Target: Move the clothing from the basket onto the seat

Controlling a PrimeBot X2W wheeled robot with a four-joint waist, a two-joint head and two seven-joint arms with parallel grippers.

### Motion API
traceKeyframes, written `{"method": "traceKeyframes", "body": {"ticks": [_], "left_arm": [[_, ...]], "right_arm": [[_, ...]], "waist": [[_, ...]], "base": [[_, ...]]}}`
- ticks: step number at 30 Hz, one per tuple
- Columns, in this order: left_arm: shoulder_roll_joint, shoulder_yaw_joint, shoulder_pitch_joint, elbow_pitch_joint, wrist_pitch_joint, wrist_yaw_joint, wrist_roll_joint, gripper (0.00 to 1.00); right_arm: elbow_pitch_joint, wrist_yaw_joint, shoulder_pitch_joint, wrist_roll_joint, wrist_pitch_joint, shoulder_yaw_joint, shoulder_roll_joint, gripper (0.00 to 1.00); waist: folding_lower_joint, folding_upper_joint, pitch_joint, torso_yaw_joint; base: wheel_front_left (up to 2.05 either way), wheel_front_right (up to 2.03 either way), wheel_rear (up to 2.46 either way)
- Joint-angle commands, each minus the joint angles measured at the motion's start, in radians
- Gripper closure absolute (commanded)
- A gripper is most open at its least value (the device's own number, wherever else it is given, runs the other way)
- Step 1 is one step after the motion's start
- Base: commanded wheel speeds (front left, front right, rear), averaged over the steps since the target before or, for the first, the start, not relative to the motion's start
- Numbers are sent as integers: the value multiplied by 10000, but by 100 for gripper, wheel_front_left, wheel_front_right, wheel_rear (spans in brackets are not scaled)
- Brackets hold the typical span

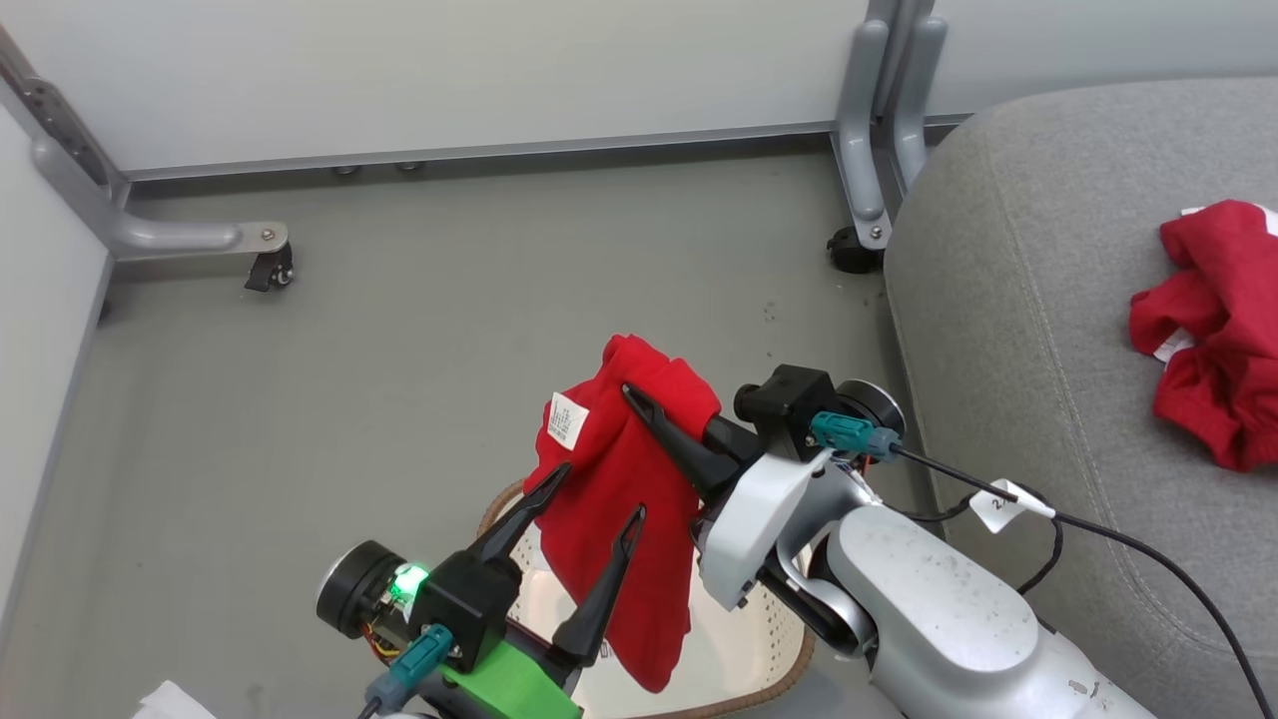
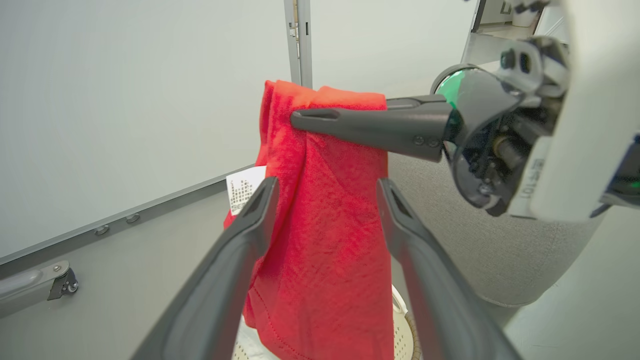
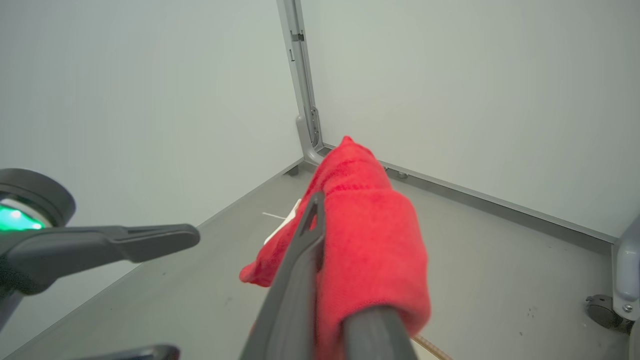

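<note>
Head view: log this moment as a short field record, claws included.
right claw: shut on the held garment, which hangs above the basket
left claw: open, fingers spread to either side of the hanging cloth, not gripping it
seat: second red garment lies crumpled on it, far right
basket contents: hidden by arms and cloth, cannot tell
task state: held garment not yet on the seat

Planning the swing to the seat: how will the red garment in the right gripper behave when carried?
Likely floppy: the red garment hangs limp from the right gripper. Probably light: one pinch near its top carries it. Its free lower end may sway.
</note>
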Motion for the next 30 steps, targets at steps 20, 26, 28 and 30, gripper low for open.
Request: {"method": "traceKeyframes", "body": {"ticks": [20,26,28,30], "left_arm": [[468,-63,-887,-282,413,-241,117,0],[663,-63,-1119,-493,684,-327,162,0],[700,-96,-1176,-564,750,-363,163,0],[742,-91,-1264,-616,799,-388,153,0]], "right_arm": [[268,0,-214,-316,-703,-1450,115,100],[393,0,-152,-408,-963,-2084,165,100],[437,0,-121,-427,-1032,-2312,154,100],[484,0,-134,-449,-1109,-2539,145,100]], "waist": [[0,0,1088,-3587],[0,0,1438,-4645],[0,0,1529,-4900],[0,0,1621,-5104]], "base": [[0,0,0],[0,0,0],[0,0,0],[0,0,0]]}}
